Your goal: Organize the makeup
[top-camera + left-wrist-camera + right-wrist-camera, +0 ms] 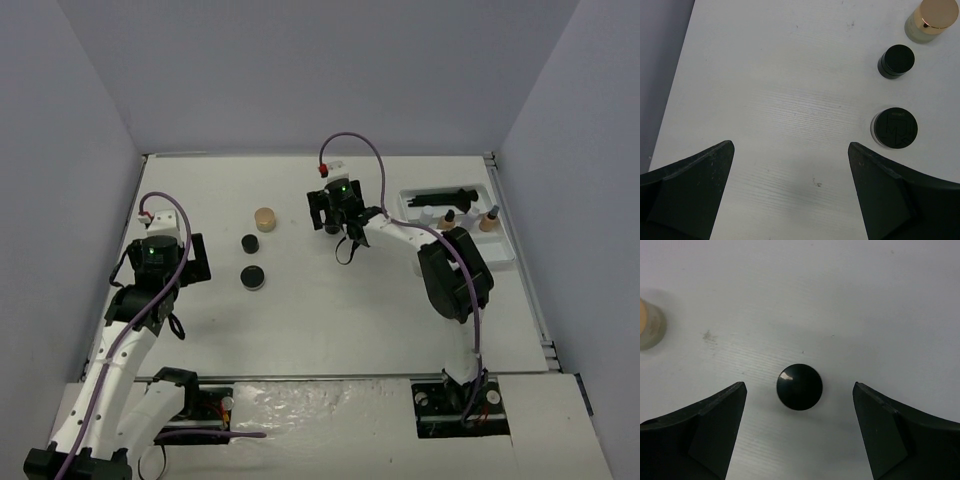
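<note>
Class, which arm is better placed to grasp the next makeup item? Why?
Right: the open right gripper straddles a small black round item; the open left gripper has black jars off to its side.

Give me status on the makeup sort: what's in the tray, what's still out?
Done: the black brushes and two tan bottles lie in the white tray.
In hand: nothing is gripped. The right gripper is open above a small black round piece on the table.
Left: the tan jar and two black jars stand out on the table. The left gripper is open over bare table.
</note>
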Robot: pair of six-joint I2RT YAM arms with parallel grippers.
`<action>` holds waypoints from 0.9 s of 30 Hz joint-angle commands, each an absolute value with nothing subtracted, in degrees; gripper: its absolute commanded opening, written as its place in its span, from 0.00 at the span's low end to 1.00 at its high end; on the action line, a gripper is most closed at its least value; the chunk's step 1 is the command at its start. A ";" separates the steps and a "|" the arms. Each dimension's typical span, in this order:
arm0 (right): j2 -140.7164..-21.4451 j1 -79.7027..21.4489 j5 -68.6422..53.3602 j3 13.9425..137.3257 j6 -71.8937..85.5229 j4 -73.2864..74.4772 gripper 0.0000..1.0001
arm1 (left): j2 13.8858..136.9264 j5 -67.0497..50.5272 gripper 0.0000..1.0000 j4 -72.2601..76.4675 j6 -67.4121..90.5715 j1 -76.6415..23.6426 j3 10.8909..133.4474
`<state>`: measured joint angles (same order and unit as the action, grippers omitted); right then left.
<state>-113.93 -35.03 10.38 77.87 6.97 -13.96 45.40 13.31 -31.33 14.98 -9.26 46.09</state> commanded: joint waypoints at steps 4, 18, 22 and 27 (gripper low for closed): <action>-118.66 -32.36 7.51 84.40 9.33 -14.78 0.80 | 46.05 13.19 0.97 -27.86 13.98 -9.23 47.54; -122.02 -31.30 5.26 85.50 9.36 -14.69 0.49 | 45.89 13.04 0.97 -27.79 13.96 -9.23 47.55; -121.02 -31.29 5.95 84.40 9.21 -14.69 0.26 | 45.69 13.01 0.97 -27.79 13.96 -9.25 47.55; -116.38 -31.25 7.33 80.83 9.10 -14.77 0.00 | 45.37 13.01 0.97 -27.81 13.94 -9.32 47.55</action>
<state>-123.37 -31.53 5.38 83.02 9.08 -12.87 45.75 13.08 -31.31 14.96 -9.26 46.09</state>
